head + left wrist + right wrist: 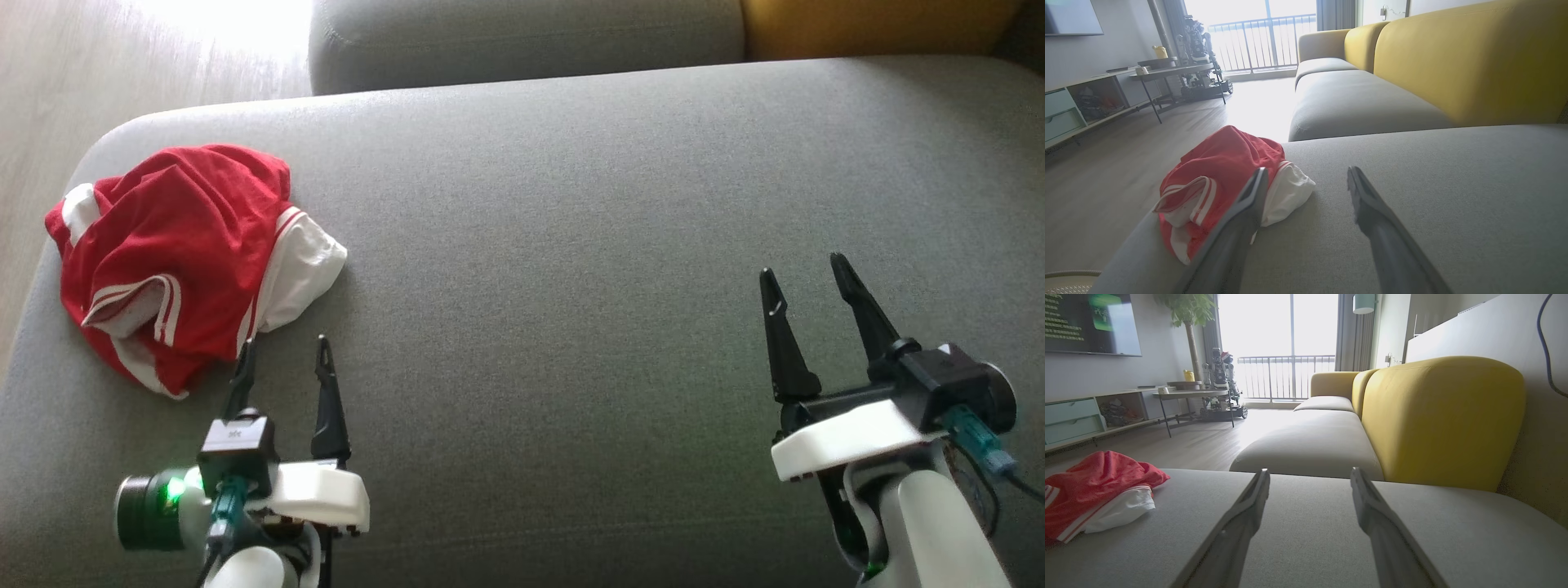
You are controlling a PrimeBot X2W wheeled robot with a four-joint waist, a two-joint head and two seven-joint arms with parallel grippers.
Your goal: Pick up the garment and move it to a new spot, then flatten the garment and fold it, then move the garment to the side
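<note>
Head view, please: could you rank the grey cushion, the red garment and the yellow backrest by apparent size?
1. grey cushion
2. red garment
3. yellow backrest, smallest as seen, though the frame's edge crops it.

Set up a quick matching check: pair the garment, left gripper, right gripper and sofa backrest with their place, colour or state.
Things:
1. garment
2. left gripper
3. right gripper
4. sofa backrest

Descriptions:
A. open, over bare grey cushion
B. yellow
C. crumpled, red and white, at the cushion's left end
D. open, close beside the garment

Pairs: 1-C, 2-D, 3-A, 4-B
</note>
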